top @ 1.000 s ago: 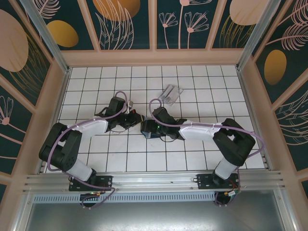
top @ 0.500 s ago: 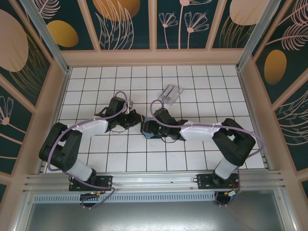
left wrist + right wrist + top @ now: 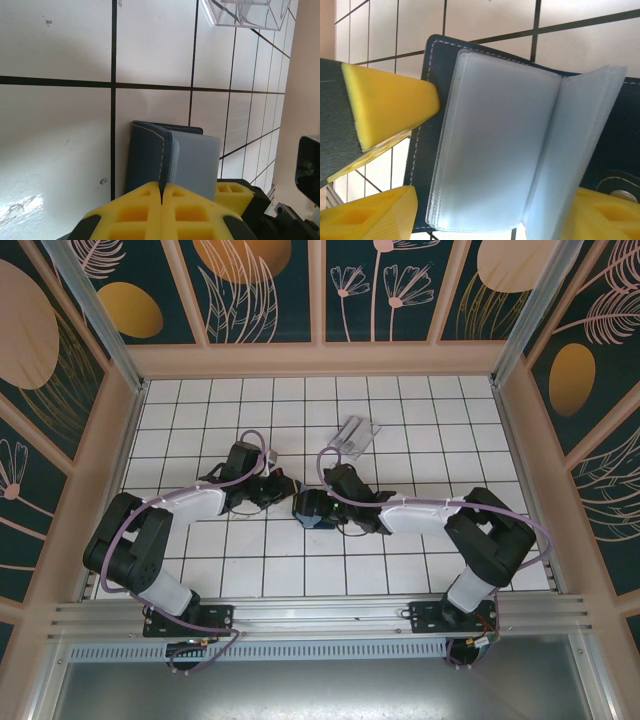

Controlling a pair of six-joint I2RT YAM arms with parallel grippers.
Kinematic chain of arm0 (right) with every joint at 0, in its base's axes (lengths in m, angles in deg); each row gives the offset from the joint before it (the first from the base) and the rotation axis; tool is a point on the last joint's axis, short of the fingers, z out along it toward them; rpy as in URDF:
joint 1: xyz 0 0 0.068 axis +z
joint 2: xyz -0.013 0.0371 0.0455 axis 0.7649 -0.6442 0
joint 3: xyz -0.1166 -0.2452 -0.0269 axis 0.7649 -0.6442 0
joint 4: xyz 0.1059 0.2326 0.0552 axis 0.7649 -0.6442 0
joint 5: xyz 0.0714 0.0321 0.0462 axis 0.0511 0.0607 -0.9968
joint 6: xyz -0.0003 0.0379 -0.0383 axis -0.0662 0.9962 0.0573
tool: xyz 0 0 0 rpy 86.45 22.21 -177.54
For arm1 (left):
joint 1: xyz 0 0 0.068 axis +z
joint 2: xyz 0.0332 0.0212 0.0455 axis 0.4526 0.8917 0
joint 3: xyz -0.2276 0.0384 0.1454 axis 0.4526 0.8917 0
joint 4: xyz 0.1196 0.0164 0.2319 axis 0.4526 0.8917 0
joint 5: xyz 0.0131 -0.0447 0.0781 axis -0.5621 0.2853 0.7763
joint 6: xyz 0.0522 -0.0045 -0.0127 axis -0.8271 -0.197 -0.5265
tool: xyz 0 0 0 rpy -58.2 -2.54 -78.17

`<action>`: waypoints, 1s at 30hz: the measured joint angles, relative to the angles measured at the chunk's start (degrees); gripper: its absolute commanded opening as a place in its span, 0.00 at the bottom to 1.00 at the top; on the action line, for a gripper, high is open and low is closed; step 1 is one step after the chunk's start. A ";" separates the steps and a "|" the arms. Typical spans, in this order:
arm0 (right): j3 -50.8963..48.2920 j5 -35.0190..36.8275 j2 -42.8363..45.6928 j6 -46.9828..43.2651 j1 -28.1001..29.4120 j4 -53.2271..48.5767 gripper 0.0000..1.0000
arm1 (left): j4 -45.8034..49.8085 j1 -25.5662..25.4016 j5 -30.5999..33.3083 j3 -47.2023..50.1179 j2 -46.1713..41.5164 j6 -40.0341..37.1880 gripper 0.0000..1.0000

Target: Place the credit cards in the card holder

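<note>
The left gripper [image 3: 161, 192] is clamping shut on the stitched edge of a dark blue wallet [image 3: 147, 155], holding that cover above the white tiled table [image 3: 200, 410]. The right gripper [image 3: 495, 217] is standing with its jaws apart, one yellow finger on each side of the opened wallet, and is gripping nothing. Between those fingers the wallet's frosted plastic sleeves [image 3: 490, 140] are fanning open, with one leaf lifting toward the right.

The credit cards are not showing plainly. The sleeves are translucent, and whether any card is sitting inside them cannot be told. As a judgement, the cards are lying in these sleeves, directly under the right gripper, with their long edges running along the sleeve openings.

The card holder [image 3: 356, 434] is standing well apart from the wallet, on the far side of both grippers and slightly to the right. Its long axis is running diagonally, from near-left to far-right in the top view. The right arm is the nearer one to it.

The tiles between wallet and holder are lying bare. The obstruction is closer in: the left gripper's finger [image 3: 385, 105] is sitting just beside the sleeves' outer edge, so the right gripper is having little room on that side.
</note>
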 measured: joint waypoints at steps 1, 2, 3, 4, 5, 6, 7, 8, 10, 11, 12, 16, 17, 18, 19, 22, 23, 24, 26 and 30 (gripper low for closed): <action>0.00 -0.31 -0.15 -0.04 0.00 0.24 0.74 | 0.02 0.00 -0.02 0.00 0.00 0.00 0.00; 0.00 -0.48 -0.39 -0.07 0.00 0.44 0.74 | 0.00 0.00 -0.02 0.00 0.00 0.00 0.00; 0.00 -0.63 -0.59 -0.17 0.00 0.52 0.74 | 0.02 0.00 -0.07 0.00 0.00 0.02 0.00; 0.00 -0.70 -0.85 -0.22 0.00 0.59 0.74 | 0.00 0.00 -0.17 0.00 0.00 0.02 0.00; 0.02 -0.72 -1.14 -0.24 0.00 0.61 0.74 | 0.00 0.00 -0.20 0.00 0.00 0.02 0.00; 0.02 -0.70 -1.46 -0.39 0.00 0.61 0.74 | 0.00 0.00 -0.20 0.00 0.00 0.02 0.00; 0.02 -0.70 -1.95 -0.42 0.00 0.59 0.73 | 0.00 0.00 -0.20 0.00 0.00 0.02 0.00; 0.04 -0.70 -2.34 -0.42 0.00 0.59 0.72 | 0.00 0.00 -0.17 0.00 0.00 0.02 0.00; 0.04 -0.66 -3.08 -0.42 0.00 0.46 0.71 | 0.00 0.00 -0.20 0.00 0.00 0.02 0.00; 0.04 -0.63 -3.23 -0.42 0.00 0.39 0.71 | 0.00 0.00 -0.20 0.00 0.00 0.02 0.00; 0.04 -0.57 -3.26 -0.42 0.00 0.24 0.70 | 0.00 0.00 -0.20 0.00 0.00 0.02 0.00; 0.04 -0.24 -3.26 -0.42 0.00 0.15 0.69 | 0.00 0.00 -0.20 -0.07 0.26 0.00 0.00; 0.04 -0.22 -3.26 -0.46 0.00 0.15 0.69 | 0.00 0.00 -0.20 -0.11 0.44 0.00 0.00; 0.04 -0.17 -3.26 -0.52 0.00 0.15 0.67 | 0.00 0.00 -0.20 -0.15 0.61 0.00 0.00; 0.04 -0.09 -3.26 -0.63 -0.02 0.15 0.67 | -0.02 0.00 -0.20 -0.17 0.76 0.00 0.00; 0.02 -0.04 -3.26 -1.05 -0.44 0.17 0.64 | -0.02 0.00 -0.17 -0.17 1.18 -0.02 0.00; -0.04 -0.04 -3.23 -1.16 -0.66 0.24 0.63 | 0.00 0.00 -0.15 -0.17 1.29 -0.02 0.00; -0.24 -0.04 -3.21 -1.22 -0.98 0.42 0.61 | 0.00 0.00 -0.13 -0.17 1.38 -0.04 0.00; -1.07 -0.07 -2.93 -1.25 -1.62 1.01 0.60 | 0.02 0.00 -0.07 -0.20 1.51 -0.07 0.00; -2.95 -0.31 -2.01 -1.25 -3.10 1.49 0.57 | 0.02 0.00 0.07 -0.50 2.19 -0.33 0.00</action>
